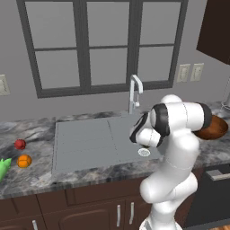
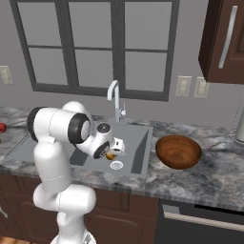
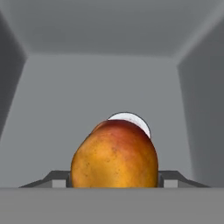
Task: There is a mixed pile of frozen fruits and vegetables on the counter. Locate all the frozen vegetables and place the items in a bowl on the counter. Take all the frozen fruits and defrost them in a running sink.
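Observation:
An orange-red mango (image 3: 114,155) sits between my fingers, and my gripper (image 3: 114,179) is shut on it. The gripper (image 2: 113,153) hangs low inside the grey sink (image 2: 138,143), just above the round white drain (image 3: 131,119). From the right base view the mango (image 2: 110,155) peeks out under the hand. On the counter left of the sink (image 1: 85,139) lie a red apple (image 1: 19,144), an orange (image 1: 24,161) and a green vegetable (image 1: 3,167). A brown wooden bowl (image 2: 178,151) stands on the counter right of the sink.
The faucet (image 1: 134,92) rises behind the sink, in front of the window; no water shows. The sink walls close in around the hand. A dark upper cabinet (image 2: 224,38) hangs at the right. The dishwasher front (image 2: 200,219) lies below the bowl.

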{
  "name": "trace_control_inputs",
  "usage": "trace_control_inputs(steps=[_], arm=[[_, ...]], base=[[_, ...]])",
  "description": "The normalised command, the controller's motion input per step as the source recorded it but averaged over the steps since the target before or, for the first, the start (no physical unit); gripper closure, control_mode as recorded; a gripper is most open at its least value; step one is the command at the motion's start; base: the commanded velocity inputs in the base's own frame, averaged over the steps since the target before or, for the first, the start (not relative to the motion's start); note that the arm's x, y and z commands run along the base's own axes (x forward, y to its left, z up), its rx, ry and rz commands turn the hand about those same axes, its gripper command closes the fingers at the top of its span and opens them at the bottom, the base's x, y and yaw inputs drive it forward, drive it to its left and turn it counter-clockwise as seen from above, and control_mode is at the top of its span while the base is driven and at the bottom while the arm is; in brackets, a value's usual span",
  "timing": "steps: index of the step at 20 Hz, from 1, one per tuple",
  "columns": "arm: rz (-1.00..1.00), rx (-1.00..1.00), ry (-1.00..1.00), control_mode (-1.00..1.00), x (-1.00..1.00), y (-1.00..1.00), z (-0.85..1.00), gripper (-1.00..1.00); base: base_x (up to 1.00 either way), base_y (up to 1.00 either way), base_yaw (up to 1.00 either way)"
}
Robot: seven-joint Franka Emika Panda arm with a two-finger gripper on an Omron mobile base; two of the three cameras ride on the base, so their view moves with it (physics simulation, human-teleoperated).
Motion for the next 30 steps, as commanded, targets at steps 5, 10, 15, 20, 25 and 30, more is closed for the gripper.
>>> trace_control_inputs(steps=[5, 10, 15, 20, 25, 30], arm=[[0.0, 0.0, 0.01, -1.0, 0.26, -0.02, -0.35, 1.0], [0.0, 0.0, 0.01, -1.0, 0.24, -0.01, -0.32, 1.0], [0.0, 0.0, 0.01, -1.0, 0.22, -0.03, -0.31, 1.0], [0.0, 0.0, 0.0, -1.0, 0.19, -0.05, -0.26, 1.0], [0.0, 0.0, 0.0, -1.0, 0.08, -0.03, -0.13, 1.0], [0.0, 0.01, -0.05, -1.0, -0.01, -0.02, 0.17, -1.0]], base=[[0.0, 0.0, 0.0], [0.0, 0.0, 0.0], [0.0, 0.0, 0.0], [0.0, 0.0, 0.0], [0.0, 0.0, 0.0], [0.0, 0.0, 0.0]])
